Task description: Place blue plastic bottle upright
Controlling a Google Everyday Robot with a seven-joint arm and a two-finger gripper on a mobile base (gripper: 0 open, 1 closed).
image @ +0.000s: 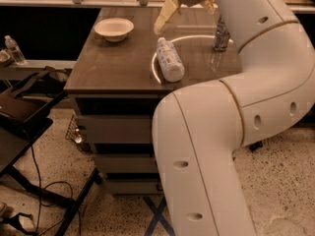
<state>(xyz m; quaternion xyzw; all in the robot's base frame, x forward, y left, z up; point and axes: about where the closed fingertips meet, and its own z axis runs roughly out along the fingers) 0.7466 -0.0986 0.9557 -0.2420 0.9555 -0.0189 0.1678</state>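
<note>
The blue plastic bottle lies on its side near the middle of the wooden table top, cap end pointing away from me. My gripper hangs above the far part of the table, a little beyond and above the bottle, not touching it. Its pale fingers stand apart with nothing between them. My large white arm fills the right and lower part of the view and hides the table's right front corner.
A silver drink can stands upright to the right of the bottle. A white bowl sits at the far left of the table. Drawers are below. A small clear bottle, a dark chair and floor cables lie to the left.
</note>
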